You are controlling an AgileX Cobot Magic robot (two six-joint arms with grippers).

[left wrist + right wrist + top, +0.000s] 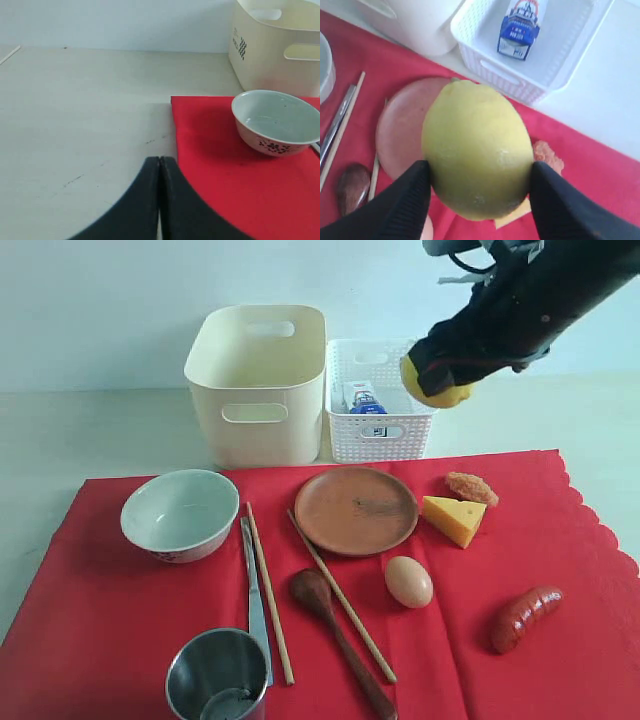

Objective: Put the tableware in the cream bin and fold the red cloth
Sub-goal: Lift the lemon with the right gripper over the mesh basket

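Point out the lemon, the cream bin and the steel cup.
lemon (477,147): right wrist view, middle of its yellow peel.
cream bin (257,443): exterior view, front wall below the handle cut-out.
steel cup (205,660): exterior view, inner wall just under the rim.

The red cloth (100,600) lies flat across the lower frame, its scalloped edge at right. On it sit a white bowl (180,512) at left, a brown plate (355,510) at centre, and below them a knife (254,590), two chopsticks (269,595), a dark spoon (313,593) and a steel cup (217,675). The cream bin (257,385) stands upright at upper centre.
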